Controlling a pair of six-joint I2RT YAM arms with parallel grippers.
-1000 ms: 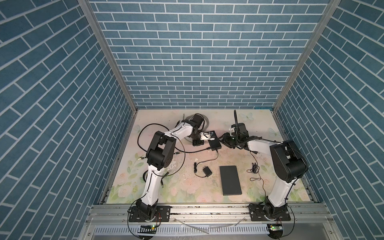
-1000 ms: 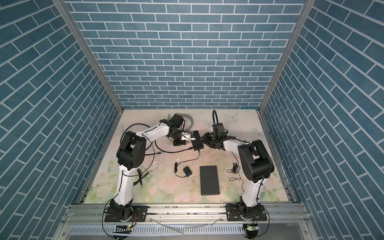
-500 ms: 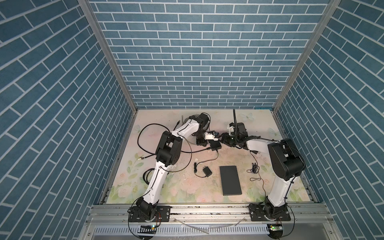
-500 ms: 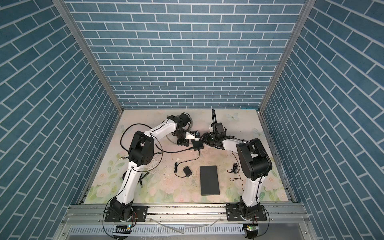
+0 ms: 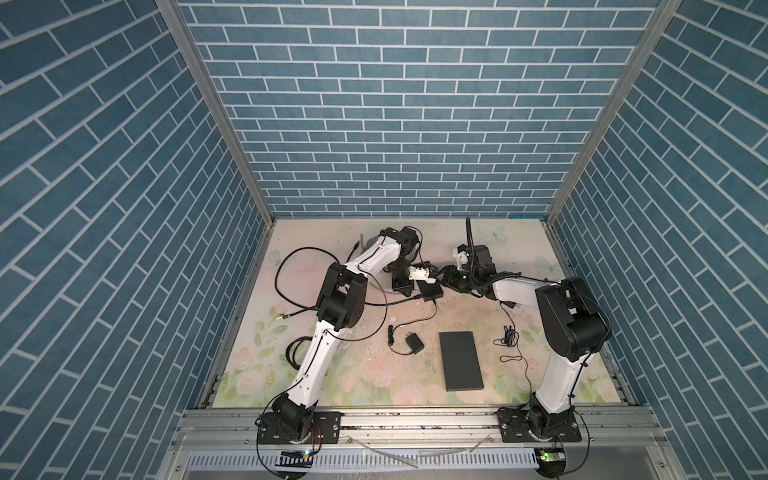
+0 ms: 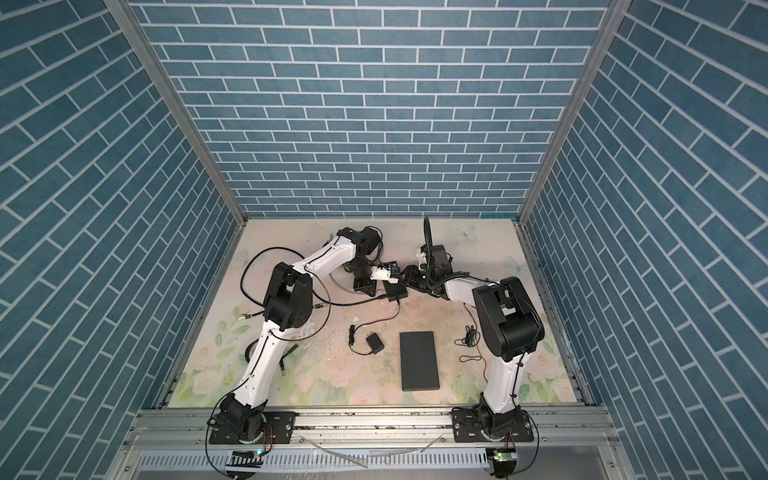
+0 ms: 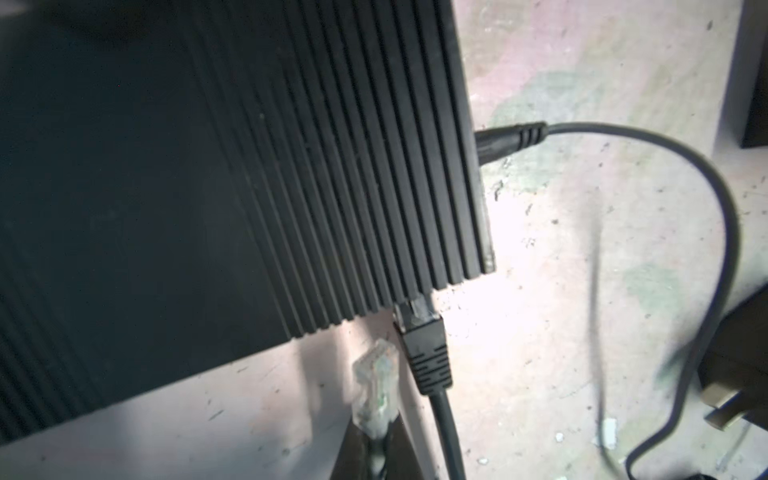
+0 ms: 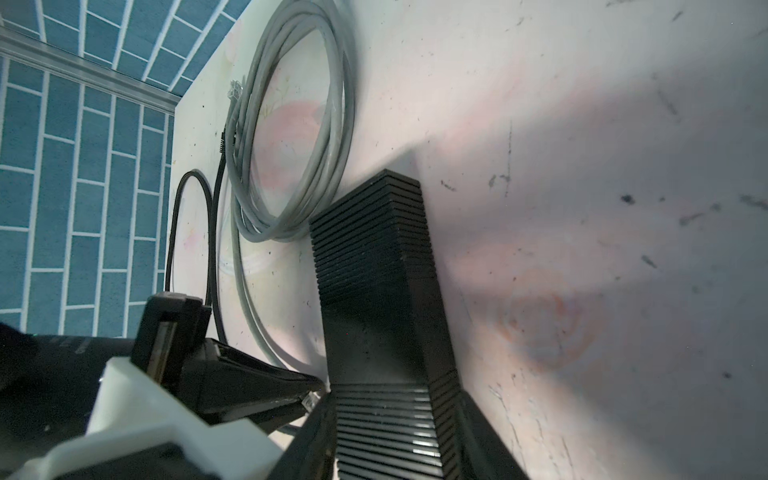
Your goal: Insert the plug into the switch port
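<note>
Nothing written can be read in any view; the ribbed black switch (image 7: 332, 166) shows only plain grooves in both wrist views, without a legible label or brand; the clear plug (image 7: 376, 384) beside it is blurred, and no print on it can be read; in both top views the arms and the things on the table are too small to make out any letter or number.
</note>
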